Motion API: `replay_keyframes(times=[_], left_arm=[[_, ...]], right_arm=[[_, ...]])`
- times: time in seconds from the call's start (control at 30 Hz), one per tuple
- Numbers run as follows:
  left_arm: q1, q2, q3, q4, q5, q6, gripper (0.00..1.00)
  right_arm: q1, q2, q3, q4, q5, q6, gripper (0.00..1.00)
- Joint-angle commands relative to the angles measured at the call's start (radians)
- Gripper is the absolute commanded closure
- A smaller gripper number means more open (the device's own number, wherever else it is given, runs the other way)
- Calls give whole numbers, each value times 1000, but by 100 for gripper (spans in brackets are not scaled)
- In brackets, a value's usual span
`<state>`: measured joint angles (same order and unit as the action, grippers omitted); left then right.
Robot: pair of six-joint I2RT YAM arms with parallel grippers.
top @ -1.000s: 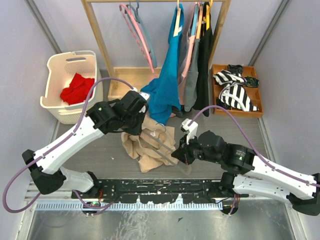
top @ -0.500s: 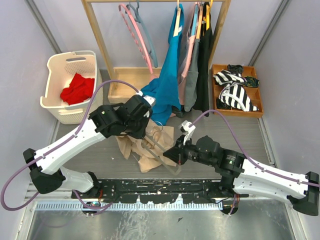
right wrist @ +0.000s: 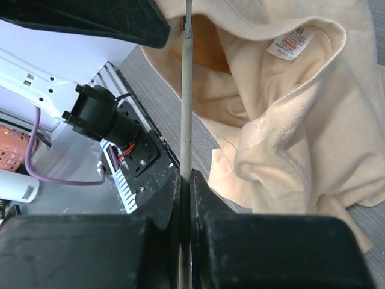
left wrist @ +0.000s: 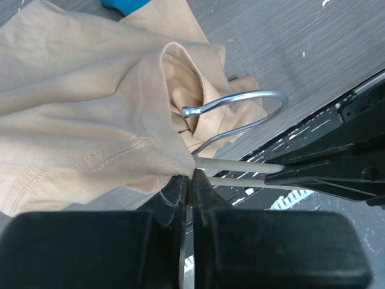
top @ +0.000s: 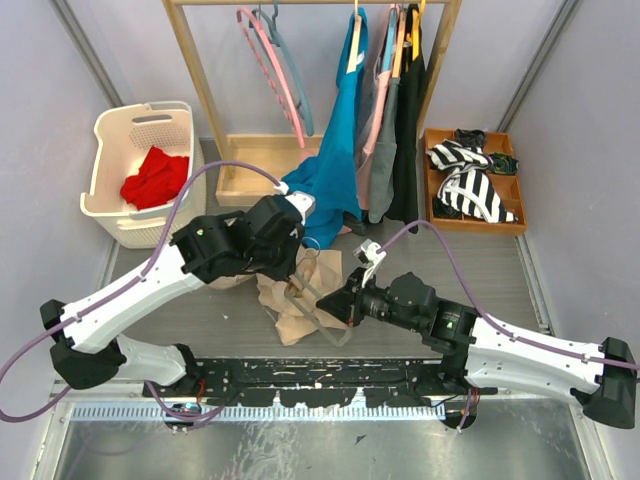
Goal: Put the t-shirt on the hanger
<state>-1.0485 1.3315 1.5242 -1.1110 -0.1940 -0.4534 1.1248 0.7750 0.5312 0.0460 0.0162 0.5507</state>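
The beige t-shirt [top: 290, 305] lies crumpled on the grey floor between my arms. My left gripper [top: 292, 272] is shut on a hem of it; the left wrist view shows the cloth [left wrist: 90, 120] pinched at the fingertips [left wrist: 191, 179]. The pale grey hanger [top: 322, 300] is pushed into the shirt, and its metal hook [left wrist: 246, 105] pokes out through a fold. My right gripper [top: 348, 303] is shut on a thin arm of the hanger [right wrist: 187, 90]. The shirt's neck with its label [right wrist: 293, 41] lies right of that arm.
A white basket [top: 115, 215] with a red cloth [top: 155, 178] stands at the back left. A wooden rack [top: 195, 90] holds a pink hanger [top: 280, 75], a teal garment [top: 335, 170] and dark clothes. A wooden tray [top: 510, 225] with striped cloth is at the back right.
My right gripper has carried the hanger left and further into the shirt. My left gripper has shifted slightly right with the hem, and the shirt has bunched up under it.
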Motion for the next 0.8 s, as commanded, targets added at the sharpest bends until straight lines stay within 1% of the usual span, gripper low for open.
replay_keyframes(times=[0.0, 0.07, 0.13, 0.23, 0.37, 0.47, 0.63, 0.77], left_arm=[[-13, -71, -12, 78, -27, 22, 82], [-13, -105, -32, 89, -54, 31, 69], [-14, -122, -45, 101, -67, 43, 59], [-14, -146, -58, 121, -60, 60, 49], [-13, -187, -68, 142, -51, 84, 38], [-14, -213, -87, 170, -40, 117, 34], [-15, -209, -111, 204, -38, 182, 32], [-33, -219, -152, 266, -22, 234, 30]], right_arm=[[3, -61, -22, 192, -25, 27, 99], [3, -84, -42, 211, -36, 33, 99], [3, -102, -64, 239, -45, 40, 99], [3, -115, -92, 282, -48, 50, 99], [4, -111, -108, 314, -51, 59, 99], [3, -104, -111, 331, -55, 61, 99], [4, -64, -87, 354, -79, 61, 99], [4, -36, -65, 371, -99, 64, 99]])
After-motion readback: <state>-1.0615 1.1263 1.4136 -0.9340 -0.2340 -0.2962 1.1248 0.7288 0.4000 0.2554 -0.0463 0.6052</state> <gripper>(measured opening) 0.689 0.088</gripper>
